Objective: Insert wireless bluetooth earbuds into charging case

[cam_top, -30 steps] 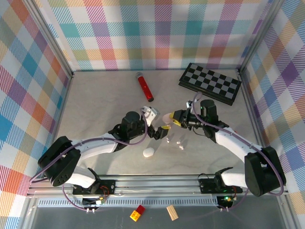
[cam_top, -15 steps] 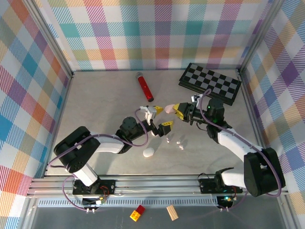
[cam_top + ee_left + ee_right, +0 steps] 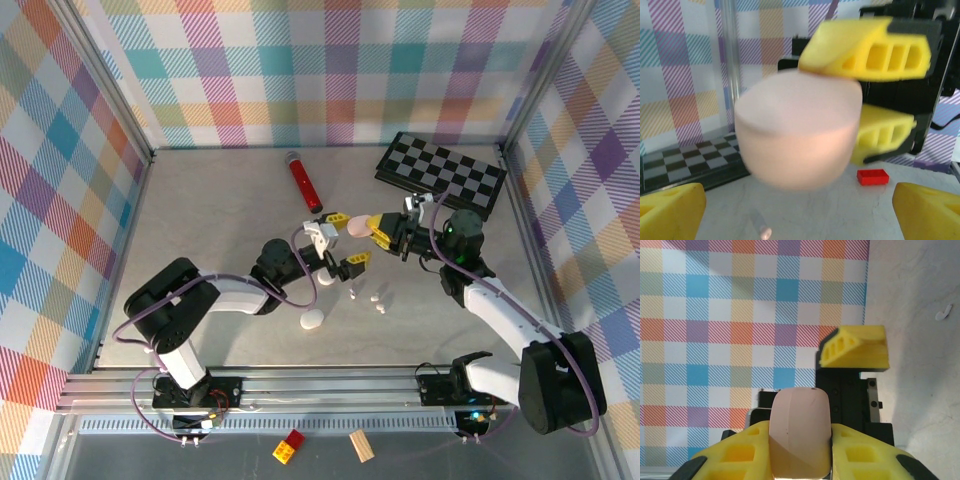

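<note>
Three tiny white earbuds (image 3: 375,298) lie loose on the grey table (image 3: 220,220), a little right of centre, with neither gripper touching them. One is a small white speck on the table in the right wrist view (image 3: 942,314). A white pill-shaped case (image 3: 312,320) rests just left of them, nearer the arm bases.

Above and behind the buds, your right gripper (image 3: 374,229) is clamped on the pink charging case (image 3: 355,226), holding it clear of the table. Its yellow fingers (image 3: 735,455) press on both sides of the rounded shell, and the free end sticks out past the fingertips. The pictures do not show whether the lid is open.

Your right arm rises from its base at the lower right and leans up and left. Its wrist is level and the gripper points left.

Your left gripper (image 3: 346,240) faces it with its jaws spread wide and nothing in them. One fingertip is just beside the case's free end and the other is lower, toward the buds. In the left wrist view the blurred case (image 3: 797,135) hangs just ahead of the gap between your own fingertips (image 3: 670,210).

Your left arm lies low, folded at the elbow, with the forearm running right.

A red cylinder (image 3: 305,182) and a chessboard (image 3: 440,173) sit near the back wall.
</note>
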